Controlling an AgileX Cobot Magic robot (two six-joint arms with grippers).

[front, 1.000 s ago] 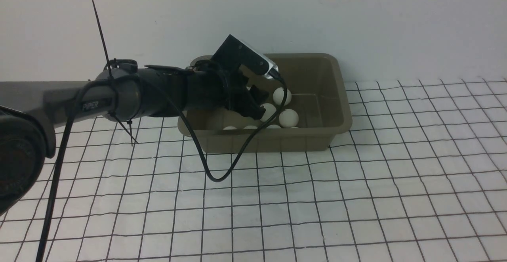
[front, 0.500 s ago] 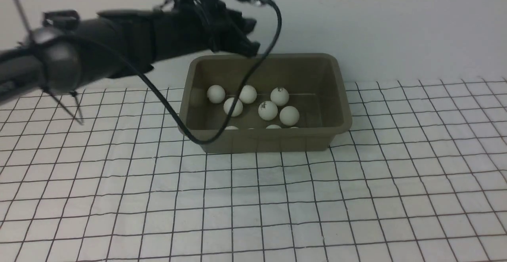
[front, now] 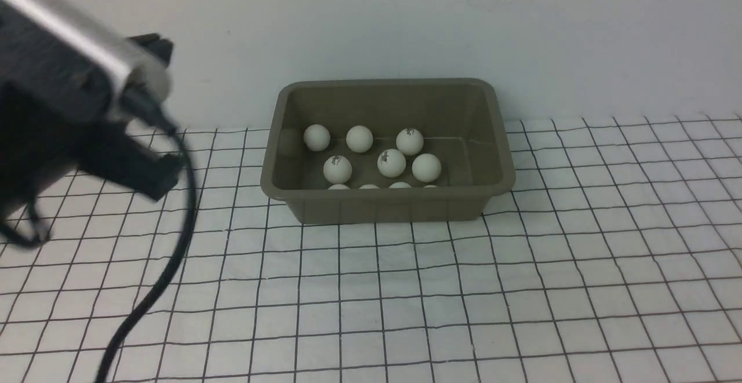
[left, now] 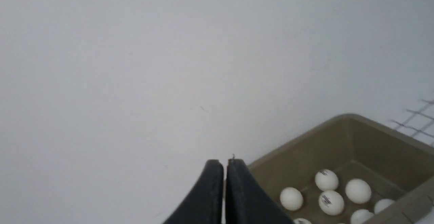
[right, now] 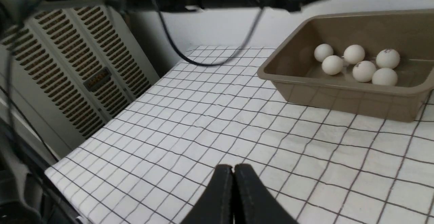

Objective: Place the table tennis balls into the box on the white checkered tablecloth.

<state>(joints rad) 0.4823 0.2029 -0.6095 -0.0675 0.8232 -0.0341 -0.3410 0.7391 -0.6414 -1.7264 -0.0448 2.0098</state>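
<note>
- Table tennis balls (front: 392, 163) all lying inside the box (front: 387, 203): six in plain sight on the floor of it, four more peeking just above the near rim in the front view.
- Box standing on the white checkered tablecloth (front: 464, 290), at its far edge near the wall; probably set there to give both arms clear reach across the open cloth.
- No ball visible anywhere on the cloth in any view, so the task looks finished, or as good as.
- Left gripper (left: 223, 164) clenched, fingers pressed flat together with nothing between them; hanging high and off to the side of the box, pointing at the wall, with a corner of the box and its balls showing beside it.
- Left arm (front: 75, 110) blurred and close to the front camera, well clear of the box; a pose that fits a retreat to rest rather than another pick.
- Right gripper (right: 233, 169) likewise closed on nothing, fingers touching, held high over bare cloth well short of the box.
- Black cable (front: 168, 255) dangling from the left wrist over the cloth, apart from the box.
- Sloping walls and rolled rim likely enough to keep the light balls from rolling out.
</note>
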